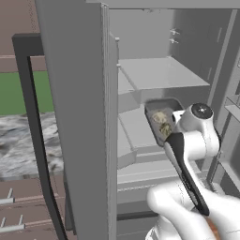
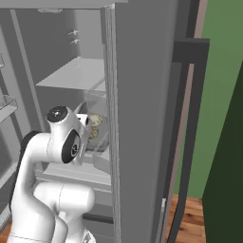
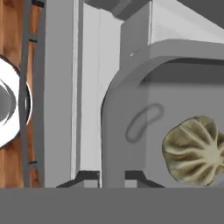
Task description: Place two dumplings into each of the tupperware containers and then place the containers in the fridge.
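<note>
- With the hand camera looking down the fingers, I see the gripper (image 3: 112,177) clenched on the near rim of a tub (image 3: 131,94); fingertips (image 3: 87,177) straddle its wall.
- One pleated tan dumpling (image 3: 194,151) sits inside the tub, just past the pinched edge.
- From the left base view, the tub (image 1: 154,108) is carried tilted at the end of the arm, two dumplings (image 1: 162,123) in it, side by side.
- It's inside the open fridge (image 1: 154,72), above a middle shelf (image 1: 136,129).
- Right base view: same tub (image 2: 97,142) just behind the door edge (image 2: 110,95).
- Further back, an upper shelf (image 1: 161,71), then the rear wall.
</note>
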